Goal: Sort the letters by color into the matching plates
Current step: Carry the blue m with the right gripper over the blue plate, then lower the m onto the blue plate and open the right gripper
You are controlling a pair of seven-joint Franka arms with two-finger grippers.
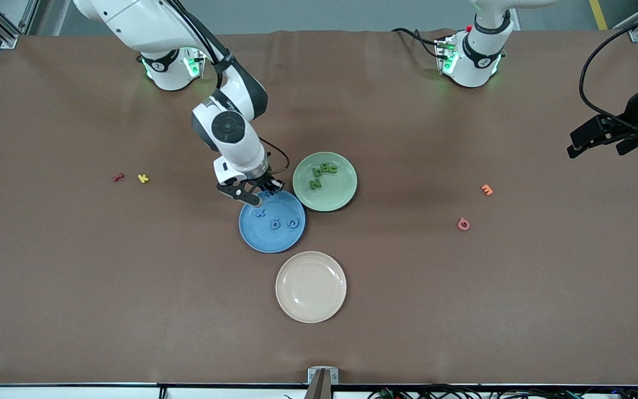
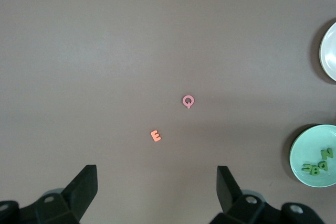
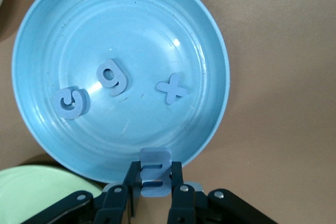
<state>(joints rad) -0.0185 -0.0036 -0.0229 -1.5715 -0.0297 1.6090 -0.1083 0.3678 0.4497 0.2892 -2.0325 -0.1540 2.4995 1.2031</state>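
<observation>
The blue plate [image 1: 272,230] sits mid-surface with three blue letters in it: an x [image 3: 172,88], a g [image 3: 114,76] and a c-shaped one [image 3: 71,103], lying apart from one another on the plate's floor. Touching or just beside it, farther from the front camera and toward my left arm's end, is the pale green plate [image 1: 325,181], where four green letters [image 1: 323,174] lie clustered together. A cream plate [image 1: 310,286] lies nearer the front camera than both.

My right hand [image 1: 257,194] hangs over the blue plate's rim at the edge farthest from the front camera, the arm reaching in from its base with the wrist bent down. Its fingers are drawn narrow, pinching the fourth blue letter [image 3: 155,174] between them, just above the rim.

My left hand [image 2: 157,192] waits high over the left arm's end of the surface, fingers spread wide. Below it lie an orange E [image 2: 155,136] and a pink Q [image 2: 188,100]. A red letter [image 1: 118,177] and a yellow K [image 1: 143,178] lie near each other toward the right arm's end.
</observation>
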